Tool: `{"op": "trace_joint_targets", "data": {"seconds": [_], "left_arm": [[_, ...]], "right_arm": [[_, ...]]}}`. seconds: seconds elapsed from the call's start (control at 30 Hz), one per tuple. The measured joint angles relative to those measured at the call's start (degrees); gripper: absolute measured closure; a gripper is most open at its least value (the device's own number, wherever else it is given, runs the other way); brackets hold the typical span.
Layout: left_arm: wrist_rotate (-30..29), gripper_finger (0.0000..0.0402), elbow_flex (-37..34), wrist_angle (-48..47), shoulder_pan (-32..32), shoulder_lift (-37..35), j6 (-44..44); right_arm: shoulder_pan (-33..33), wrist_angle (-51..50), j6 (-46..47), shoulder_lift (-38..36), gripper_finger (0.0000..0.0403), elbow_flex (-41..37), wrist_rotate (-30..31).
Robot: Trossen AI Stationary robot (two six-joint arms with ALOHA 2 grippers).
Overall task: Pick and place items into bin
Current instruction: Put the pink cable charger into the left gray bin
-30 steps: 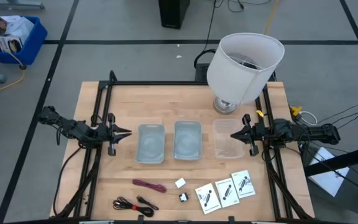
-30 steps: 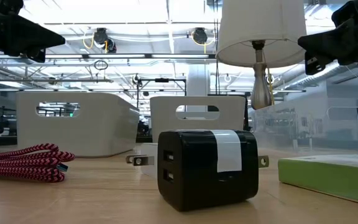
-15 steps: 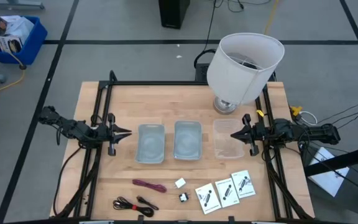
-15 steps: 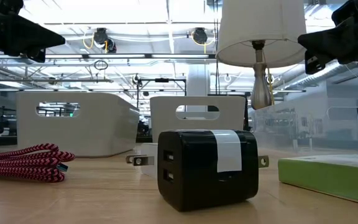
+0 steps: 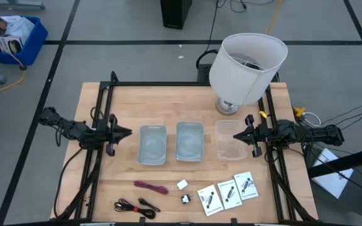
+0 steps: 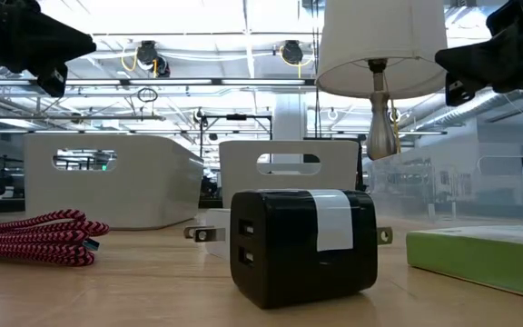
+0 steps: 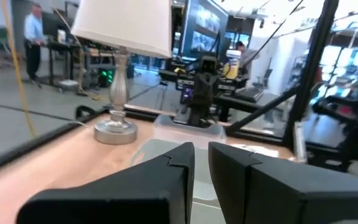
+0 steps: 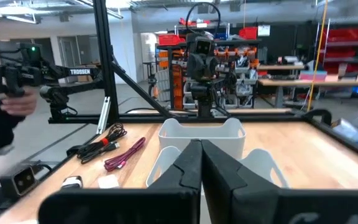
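- High view: The left gripper (image 5: 126,132) hangs over the left edge of the table (image 5: 187,100), just beside the left bin (image 5: 153,144). Its fingers are a small bit apart and hold nothing. The right gripper (image 5: 238,135) hangs over the right edge, its fingertips well above the clear bin (image 5: 230,139). Its fingers are pressed together and hold nothing. A middle bin (image 5: 190,140) sits between the other two. All three bins look empty.
- High view: The items all lie in a row along the near edge of the table. The black-and-red cable (image 5: 137,206) is closest to the near left corner. Next come the dark red coiled cable (image 5: 151,186), the tiny white block (image 5: 182,184) and the tiny black block (image 5: 185,199). The three white cards (image 5: 228,191) lie toward the near right corner.
- Low view: The tiny black block sits on the wood with a white strip on it. The dark red coiled cable lies well apart from it. Nothing is lifted.
- Left wrist view: The left gripper's fingers (image 7: 178,163) show a thin gap with nothing in it.
- Right wrist view: The right gripper's fingers (image 8: 192,163) are pressed tight, with nothing between them.
- The job looks like it is only starting. Next, one arm needs to reach to the near edge, open wide over one item, go down and pinch it.
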Motion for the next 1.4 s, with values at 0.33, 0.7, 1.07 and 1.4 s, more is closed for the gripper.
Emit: {"op": "trace_joint_targets", "data": {"seconds": [0.33,0.7,1.07,1.4], "left_arm": [[-0.47,0.0348,0.02,2.32,-0.01,0.07,7.34],[3.47,0.0388,10.99,-5.14,-1.83,22.14,7.64],[8.41,0.0392,39.36,-29.89,-5.97,58.03,-1.24],[17.10,0.0373,44.63,-26.05,-7.91,76.33,-7.79]], "right_arm": [[0.00,1.49,-3.91,0.00,0.0403,0.00,0.00],[0.00,7.41,-9.07,0.00,0.0403,0.00,0.18],[-0.02,7.32,-9.28,0.02,0.0403,0.00,18.21],[0.00,9.36,-10.00,0.07,0.0395,0.05,16.04]]}}
